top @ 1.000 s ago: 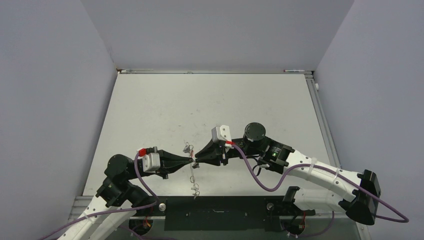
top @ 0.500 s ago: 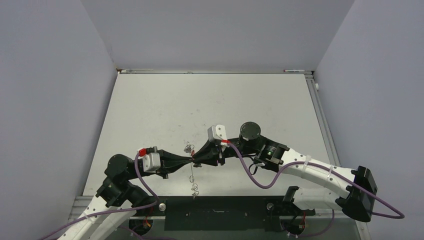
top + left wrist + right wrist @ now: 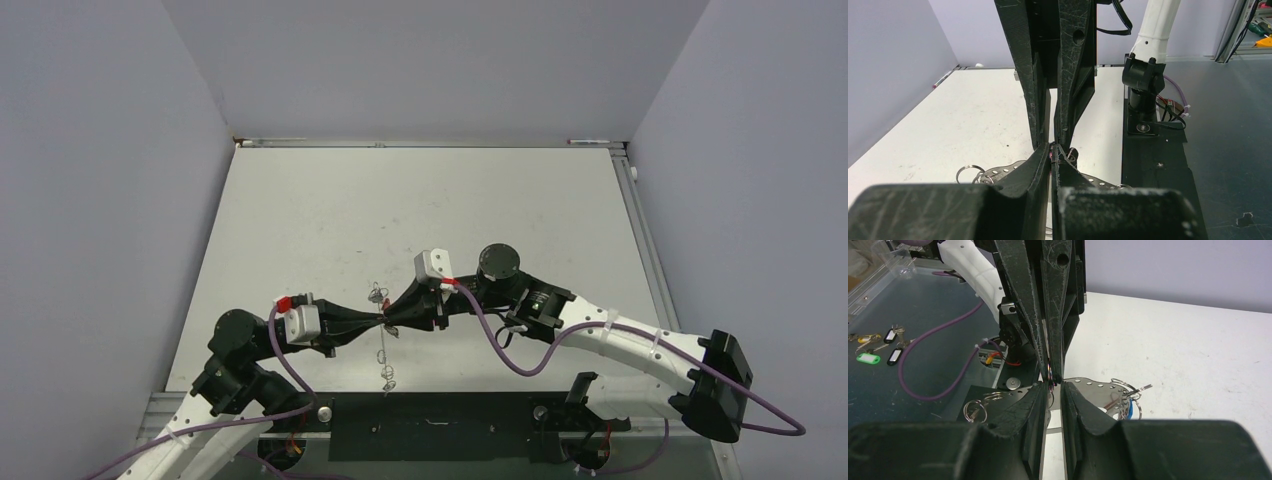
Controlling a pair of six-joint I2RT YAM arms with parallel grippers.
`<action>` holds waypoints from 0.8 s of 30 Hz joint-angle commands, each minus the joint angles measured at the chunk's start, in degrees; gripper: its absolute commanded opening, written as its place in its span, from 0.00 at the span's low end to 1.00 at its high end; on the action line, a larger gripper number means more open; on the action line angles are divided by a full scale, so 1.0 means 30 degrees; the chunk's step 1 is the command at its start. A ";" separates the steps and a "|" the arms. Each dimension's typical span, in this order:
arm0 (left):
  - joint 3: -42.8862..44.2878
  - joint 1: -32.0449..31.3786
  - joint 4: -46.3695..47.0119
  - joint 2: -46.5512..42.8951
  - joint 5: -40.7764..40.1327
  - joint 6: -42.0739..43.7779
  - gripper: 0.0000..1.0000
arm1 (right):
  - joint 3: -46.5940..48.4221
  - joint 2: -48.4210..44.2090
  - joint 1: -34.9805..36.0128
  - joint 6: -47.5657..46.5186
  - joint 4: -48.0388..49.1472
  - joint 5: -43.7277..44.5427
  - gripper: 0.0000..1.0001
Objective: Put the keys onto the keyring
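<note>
My left gripper (image 3: 380, 322) and right gripper (image 3: 394, 320) meet tip to tip above the table's near middle. The keyring (image 3: 386, 350) hangs between them, edge-on from above. In the wrist views it shows as a curved silver band with a row of holes (image 3: 998, 172) (image 3: 1093, 386), with small split rings at both ends. A blue key (image 3: 1138, 410) hangs at one end. My left gripper (image 3: 1052, 148) is shut on a small thing showing a red sliver, apparently the red key. My right gripper (image 3: 1052, 386) has a narrow gap between its jaws. The black key is visible beside the gripper tips.
A black base plate (image 3: 430, 430) lies along the near table edge below the grippers. Purple cables (image 3: 510, 360) loop beside the right arm. Several tagged keys (image 3: 878, 347) lie off the table on a dark surface. A split ring (image 3: 975, 410) hangs over the base plate.
My right arm has shifted a little left, bringing its fingertips against the left gripper's tips. The left arm and the keyring have barely moved.
</note>
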 commanded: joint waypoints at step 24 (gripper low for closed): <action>0.0305 0.0017 0.1419 -0.0265 -0.0487 -0.0022 0.00 | -0.1402 0.0678 0.0201 0.1039 0.2280 -0.0859 0.25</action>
